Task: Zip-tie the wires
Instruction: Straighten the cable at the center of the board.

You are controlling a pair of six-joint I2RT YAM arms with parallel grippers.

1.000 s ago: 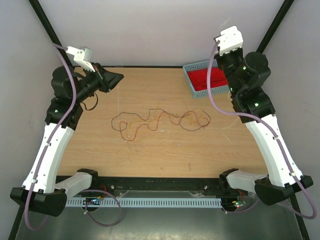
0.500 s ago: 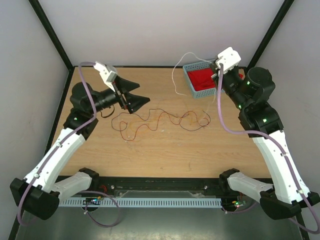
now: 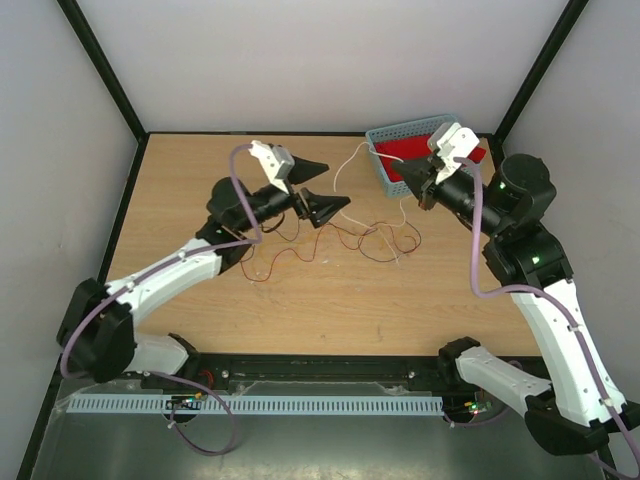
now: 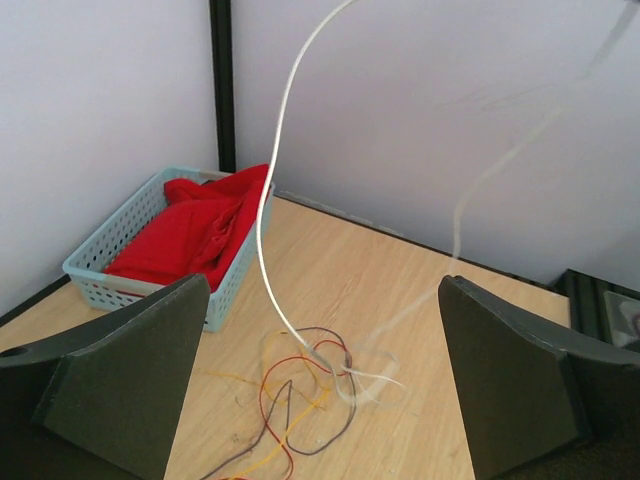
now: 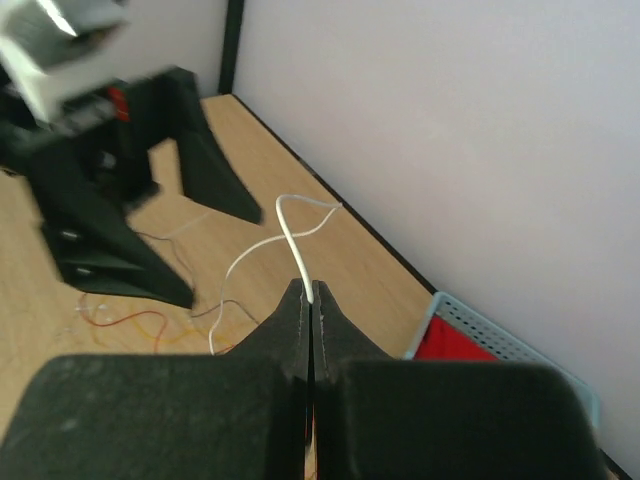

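Left gripper [image 3: 318, 188] at 11 o'clock of wires [image 3: 345, 238], jaws wide apart. Right gripper [image 5: 310, 300] at 2 o'clock, jaws clamped on white zip tie [image 4: 261, 215].

Table [image 3: 350, 310]: one.
Robot arms: two, the left arm [image 3: 170, 275] and the right arm [image 3: 545, 290].
Grippers: two, the left gripper [image 3: 335, 186] and the right gripper [image 5: 309, 300], with two fingers [image 4: 120, 380] on each.
Purple cables [image 3: 477, 240]: two, one along each arm.
Basket [image 3: 383, 160]: one, blue.
Red cloth [image 4: 195, 230]: one, in the basket.
Wires [image 4: 305, 365]: one tangle in three colours, red, orange and dark brown; the strands are too thin to count.
White strand [image 4: 262, 230]: one seen clearly; a second, blurred line cannot be told apart from it.
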